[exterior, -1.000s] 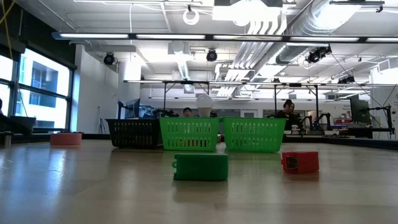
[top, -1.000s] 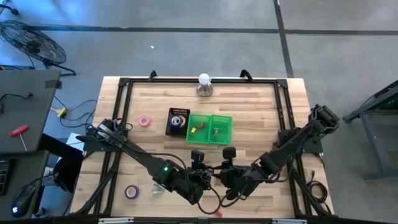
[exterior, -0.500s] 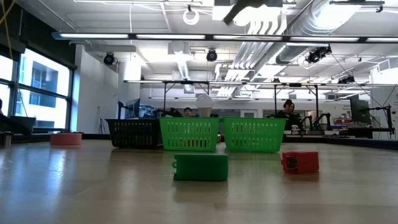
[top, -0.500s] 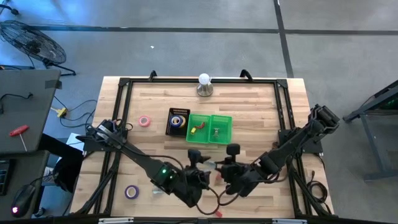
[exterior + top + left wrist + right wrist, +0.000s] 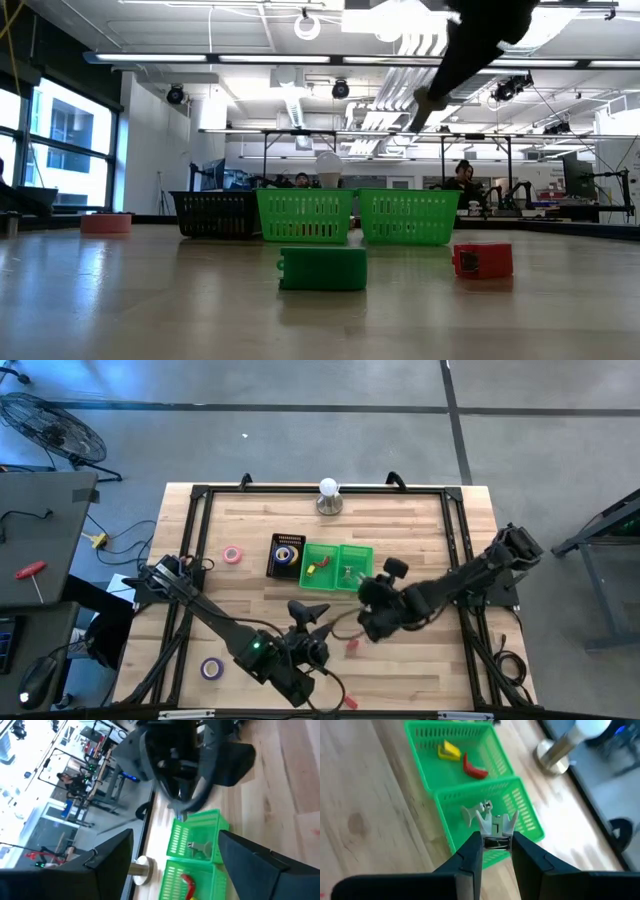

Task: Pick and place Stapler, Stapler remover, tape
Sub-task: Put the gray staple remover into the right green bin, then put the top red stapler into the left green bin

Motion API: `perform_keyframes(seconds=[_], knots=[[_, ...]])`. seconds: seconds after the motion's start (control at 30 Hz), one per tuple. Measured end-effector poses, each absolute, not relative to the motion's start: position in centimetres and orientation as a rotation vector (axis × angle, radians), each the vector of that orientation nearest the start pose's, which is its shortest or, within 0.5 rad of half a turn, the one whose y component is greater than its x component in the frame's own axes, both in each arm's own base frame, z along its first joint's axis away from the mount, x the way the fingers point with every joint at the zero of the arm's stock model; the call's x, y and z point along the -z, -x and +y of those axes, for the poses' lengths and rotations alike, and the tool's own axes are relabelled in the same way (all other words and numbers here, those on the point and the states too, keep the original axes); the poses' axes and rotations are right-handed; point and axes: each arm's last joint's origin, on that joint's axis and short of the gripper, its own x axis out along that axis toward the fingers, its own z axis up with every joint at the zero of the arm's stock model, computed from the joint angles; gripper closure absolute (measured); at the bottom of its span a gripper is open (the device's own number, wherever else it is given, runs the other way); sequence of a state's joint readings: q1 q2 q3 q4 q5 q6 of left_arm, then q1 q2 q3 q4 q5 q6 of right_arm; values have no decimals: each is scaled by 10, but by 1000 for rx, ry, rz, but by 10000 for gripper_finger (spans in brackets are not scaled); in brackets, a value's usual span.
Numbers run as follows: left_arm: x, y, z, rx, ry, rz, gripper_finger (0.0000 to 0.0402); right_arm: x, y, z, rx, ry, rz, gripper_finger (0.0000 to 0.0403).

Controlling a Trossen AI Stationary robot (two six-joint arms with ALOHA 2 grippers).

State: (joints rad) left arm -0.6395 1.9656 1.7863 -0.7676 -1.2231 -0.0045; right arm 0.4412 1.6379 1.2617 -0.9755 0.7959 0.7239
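Right wrist view shows the right tool (image 5: 496, 845) clamped on a small metal staple remover (image 5: 492, 824), hanging just above the near edge of a green basket (image 5: 522, 810). That basket lies directly ahead, on the far side; its twin (image 5: 427, 775) holds a yellow piece (image 5: 449, 751) and a red piece (image 5: 474, 769). The left tool (image 5: 310, 612), fingers apart, waits nearer the front. On the wooden counter (image 5: 420, 530) lie a pink tape roll (image 5: 232, 554) and a purple one (image 5: 210, 668), well apart. Beyond is grey floor.

2 green mesh baskets (image 5: 340, 566), black basket (image 5: 286, 555), pink tape (image 5: 232, 555), purple tape (image 5: 210, 668), pale wood table (image 5: 410, 530)
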Motion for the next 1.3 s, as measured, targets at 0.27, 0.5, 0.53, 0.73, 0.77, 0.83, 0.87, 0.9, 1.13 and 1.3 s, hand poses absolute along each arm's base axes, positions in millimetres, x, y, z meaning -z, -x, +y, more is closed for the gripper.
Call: perform_keyframes(seconds=[0.27, 0.5, 0.53, 0.73, 0.77, 0.83, 0.87, 0.9, 1.13, 1.3], knots=[[-291, -351, -215, -510, -630, 653, 122, -229, -308, 61, 516, -26, 1054, 332], [-285, -343, -209, -481, -615, 763, 122, -189, -310, 20, 483, -121, 1019, 332], [-284, -342, -208, -483, -615, 772, 122, -184, -309, 17, 485, -137, 1014, 332], [-281, -337, -205, -449, -613, 854, 122, -175, -307, 8, 487, -171, 1002, 234], [-280, -337, -205, -440, -610, 867, 122, -176, -308, 8, 490, -172, 999, 216], [-279, -337, -204, -420, -596, 892, 122, -180, -310, 8, 492, -173, 986, 189], [-278, -337, -204, -407, -583, 902, 122, -183, -312, 8, 486, -175, 976, 179], [-277, -337, -203, -402, -573, 916, 122, -187, -313, 9, 476, -174, 969, 172], [-261, -333, -200, -389, -588, 979, 122, -209, -323, 17, 377, -210, 979, 160], [-259, -332, -199, -403, -572, 986, 122, -215, -323, 40, 169, -174, 1021, 159]])
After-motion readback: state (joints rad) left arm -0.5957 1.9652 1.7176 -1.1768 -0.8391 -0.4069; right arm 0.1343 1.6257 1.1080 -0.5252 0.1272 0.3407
